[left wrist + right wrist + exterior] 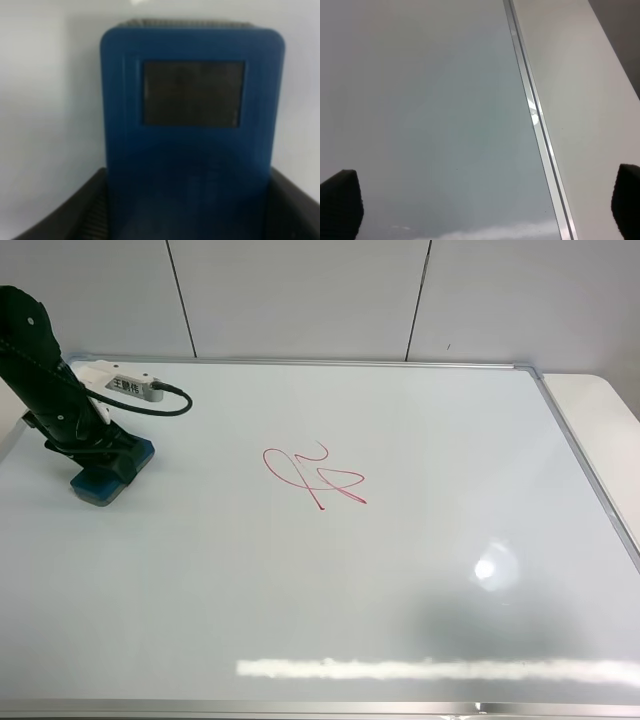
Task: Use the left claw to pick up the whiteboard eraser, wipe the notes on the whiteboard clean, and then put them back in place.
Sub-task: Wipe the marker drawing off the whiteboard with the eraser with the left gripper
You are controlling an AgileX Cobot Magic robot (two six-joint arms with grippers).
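The whiteboard (400, 570) lies flat and fills most of the exterior view. The red notes (315, 478) are a looping scribble near its middle. The teal-blue whiteboard eraser (112, 488) rests on the board at the far left, well left of the notes. My left claw (100, 455) is down on it, one finger against each long side. In the left wrist view the eraser (190, 100) fills the gap between the black fingers (75, 215), with one dark patch showing. My right gripper (485, 205) is open and empty over the board's right edge; it does not show in the exterior view.
A white labelled box (130, 385) with a black cable (175, 405) hangs on the left arm. The silver frame (535, 120) runs along the board's right side, with a white tabletop (580, 100) beyond it. White wall panels (300, 290) stand behind the board.
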